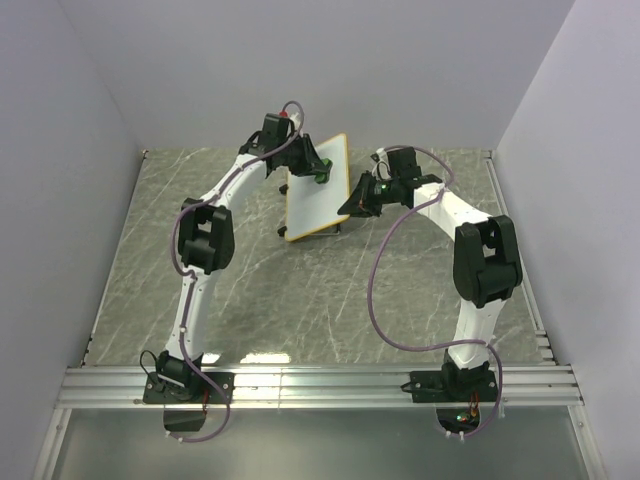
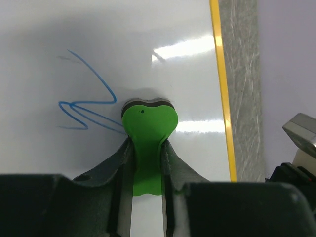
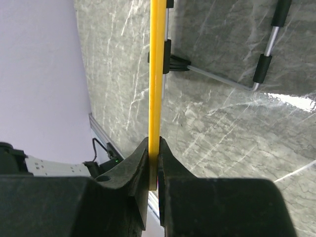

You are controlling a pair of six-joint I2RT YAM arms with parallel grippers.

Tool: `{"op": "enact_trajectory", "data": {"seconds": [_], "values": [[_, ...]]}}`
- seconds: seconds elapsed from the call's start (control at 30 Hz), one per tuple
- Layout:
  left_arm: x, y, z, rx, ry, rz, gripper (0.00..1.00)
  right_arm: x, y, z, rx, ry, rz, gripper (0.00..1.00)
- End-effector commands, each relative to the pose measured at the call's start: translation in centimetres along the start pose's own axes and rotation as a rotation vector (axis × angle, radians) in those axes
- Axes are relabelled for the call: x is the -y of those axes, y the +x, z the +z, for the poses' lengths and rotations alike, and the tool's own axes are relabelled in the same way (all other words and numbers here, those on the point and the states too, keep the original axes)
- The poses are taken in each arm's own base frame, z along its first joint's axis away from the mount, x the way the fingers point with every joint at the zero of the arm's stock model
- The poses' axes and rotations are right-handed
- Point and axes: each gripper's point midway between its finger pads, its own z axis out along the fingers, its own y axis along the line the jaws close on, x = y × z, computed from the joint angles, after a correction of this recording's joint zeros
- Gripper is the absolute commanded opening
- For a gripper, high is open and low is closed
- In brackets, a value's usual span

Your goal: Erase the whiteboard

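Arms both at work at the far middle of the grey marble-look table [image 1: 300, 300]. Left side first: left gripper [image 2: 147, 143] has its fingers pinched tight on the stem of a green bow-shaped eraser [image 2: 149, 121], whose dark felt face is pressed flat on the whiteboard [image 1: 318, 200]. Just left of the eraser, running up to its left edge, a blue marker zigzag [image 2: 84, 106] is not yet wiped, with a faint grey smudge near the top of the stroke. Board surface right of the eraser, out to the orange-yellow frame [image 2: 222, 98], reads clean, only light glare. Whiteboard stands tilted up between the two grippers, apparently on its thin metal legs [image 3: 222, 79] with black sleeves, face turned toward the left arm. Right side: right gripper [image 3: 153, 150] has its fingers clamped on the board's frame edge, one finger each side, likely bracing it. Progress, my call: eraser in hand and on the board, board braced, wiping part done at best since the zigzag is intact. Left to do: sweep the eraser left across the blue lines, then check for ghosting. Top view is too small to show other marks, can't tell.
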Motion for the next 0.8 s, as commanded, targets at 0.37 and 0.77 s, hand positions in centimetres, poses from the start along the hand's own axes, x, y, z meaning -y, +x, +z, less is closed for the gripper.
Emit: {"op": "enact_trajectory", "data": {"seconds": [0.37, 0.77], "values": [[-10.7, 3.0, 2.0, -0.112, -0.168, -0.064, 0.00, -2.9, 5.9, -1.3, -0.211, -0.060, -0.174, 0.00], [-1.4, 1.6, -0.3, -0.106, 0.085, 0.033, 0.00, -3.6, 9.6, -0.8, -0.317, -0.035, -0.201, 0.00]]}}
